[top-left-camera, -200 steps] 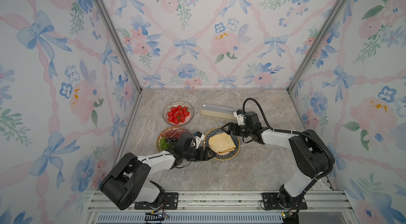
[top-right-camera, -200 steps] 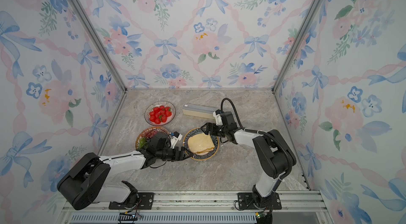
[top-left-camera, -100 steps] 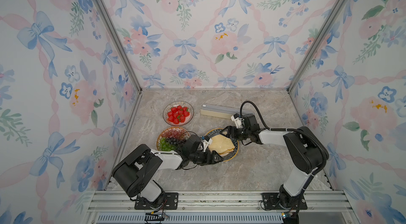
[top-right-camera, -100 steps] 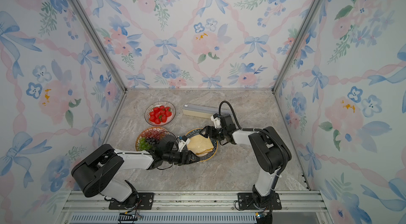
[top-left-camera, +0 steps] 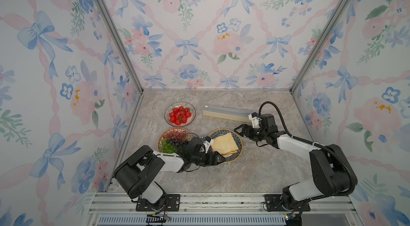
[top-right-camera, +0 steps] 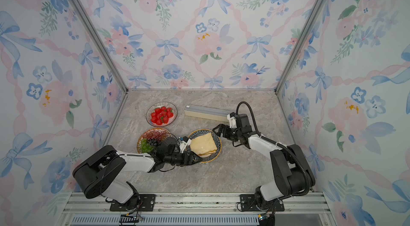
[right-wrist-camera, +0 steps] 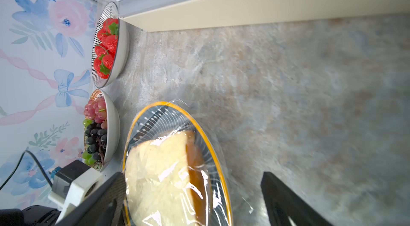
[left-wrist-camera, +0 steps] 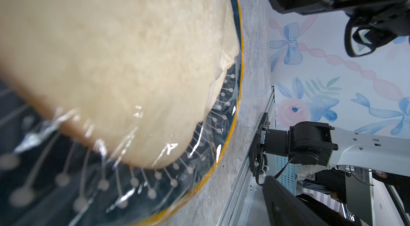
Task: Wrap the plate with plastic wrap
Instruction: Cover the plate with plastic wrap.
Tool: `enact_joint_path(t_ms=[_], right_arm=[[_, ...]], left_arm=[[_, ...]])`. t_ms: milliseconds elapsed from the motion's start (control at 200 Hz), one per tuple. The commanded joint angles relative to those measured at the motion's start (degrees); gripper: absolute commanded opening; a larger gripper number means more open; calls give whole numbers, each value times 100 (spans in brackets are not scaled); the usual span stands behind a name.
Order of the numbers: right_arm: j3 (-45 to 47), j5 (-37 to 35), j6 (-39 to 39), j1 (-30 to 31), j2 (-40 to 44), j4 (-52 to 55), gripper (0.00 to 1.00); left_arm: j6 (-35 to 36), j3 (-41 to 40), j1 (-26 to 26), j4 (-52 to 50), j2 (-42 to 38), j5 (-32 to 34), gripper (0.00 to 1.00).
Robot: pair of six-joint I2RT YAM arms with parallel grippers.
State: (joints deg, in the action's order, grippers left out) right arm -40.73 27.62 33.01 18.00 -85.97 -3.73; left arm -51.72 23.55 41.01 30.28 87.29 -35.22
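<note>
Plastic wrap [right-wrist-camera: 177,182]: clear crinkled film lies over the bread [top-left-camera: 224,145] and the plate [top-left-camera: 239,141], spilling past the yellow rim onto the surface [top-left-camera: 255,169]. The cover looks laid, so I judge only the edges are left.
Plate: it sits mid-surface, nearer than the box [top-left-camera: 226,113] and just right of the grapes [top-left-camera: 170,135].
Left claw [top-left-camera: 221,158]: jaws are spread and grip nothing. It is low at the plate's near left rim, probably to press or tuck the film there.
Right claw [top-left-camera: 239,131]: jaws are wide and empty. It is just beside the far right rim, opposite its partner, so the film can be worked from two sides.
Box: it lies apart at the far side, and no film shows running to it.
Strawberries [top-left-camera: 180,115]: far left, clear of both arms.
Risk: thin film may cling to a claw and lift.
</note>
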Motion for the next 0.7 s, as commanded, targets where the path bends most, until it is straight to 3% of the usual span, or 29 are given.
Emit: enact_joint_path(t_ms=[0,340,470,695], right_arm=[[328,57,219,149,75,394,97],[339,316,1343,757,-343,-801,97],[-49,355,1184,751,-569,-768,97],[-330,-188,592,294,-420,378,97]], left_arm=[[24,14,72,52,91,-89,90],[143,340,280,55,273,-362,89],[189,492,365,53,400,-280,89],[146,213,365,18,186,319,90]])
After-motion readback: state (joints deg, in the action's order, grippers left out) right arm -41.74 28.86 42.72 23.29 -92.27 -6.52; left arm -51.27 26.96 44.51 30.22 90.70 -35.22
